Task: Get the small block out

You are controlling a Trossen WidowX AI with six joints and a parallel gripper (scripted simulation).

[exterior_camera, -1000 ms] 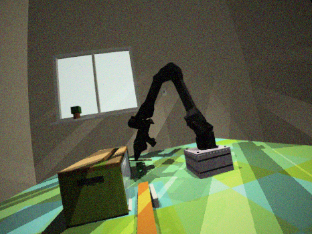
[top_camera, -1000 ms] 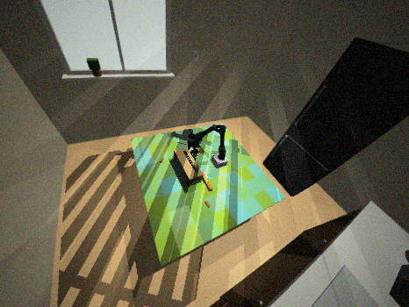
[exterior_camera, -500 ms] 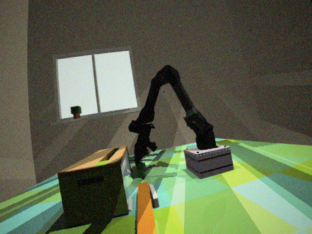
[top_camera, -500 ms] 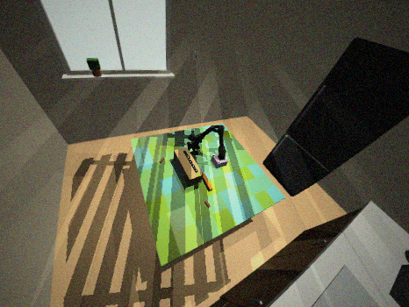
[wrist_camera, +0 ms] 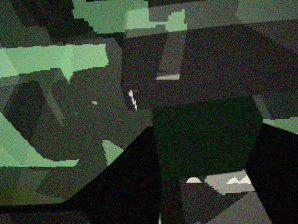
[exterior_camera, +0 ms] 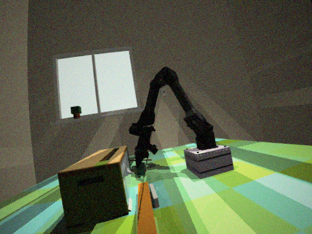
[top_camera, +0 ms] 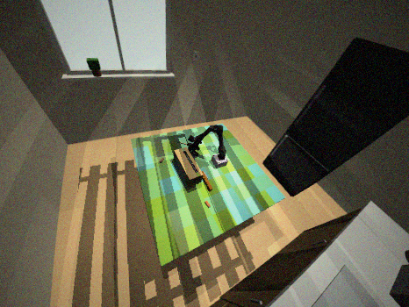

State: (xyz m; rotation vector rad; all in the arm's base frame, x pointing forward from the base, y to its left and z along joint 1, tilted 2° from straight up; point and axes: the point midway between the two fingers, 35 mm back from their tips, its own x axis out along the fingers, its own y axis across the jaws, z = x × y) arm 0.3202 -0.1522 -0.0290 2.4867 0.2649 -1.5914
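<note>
The small green block (wrist_camera: 202, 137) lies on the table past the far end of the box, dark in shadow, right between my two fingers in the wrist view. My gripper (exterior_camera: 140, 170) points straight down and stands at table level there, shut on the green block; it also shows in the top view (top_camera: 192, 148). The tan box (exterior_camera: 94, 184) with its clear front stands upright on the checked mat, a little nearer the camera than my gripper, and it also shows from above (top_camera: 188, 168). I cannot see the shelf inside.
An orange bar (exterior_camera: 145, 210) (top_camera: 206, 181) lies on the mat along the box's front. The arm's grey base (exterior_camera: 208, 160) stands to the right of the box. Two small orange bits (top_camera: 207, 203) (top_camera: 161, 160) lie on the mat.
</note>
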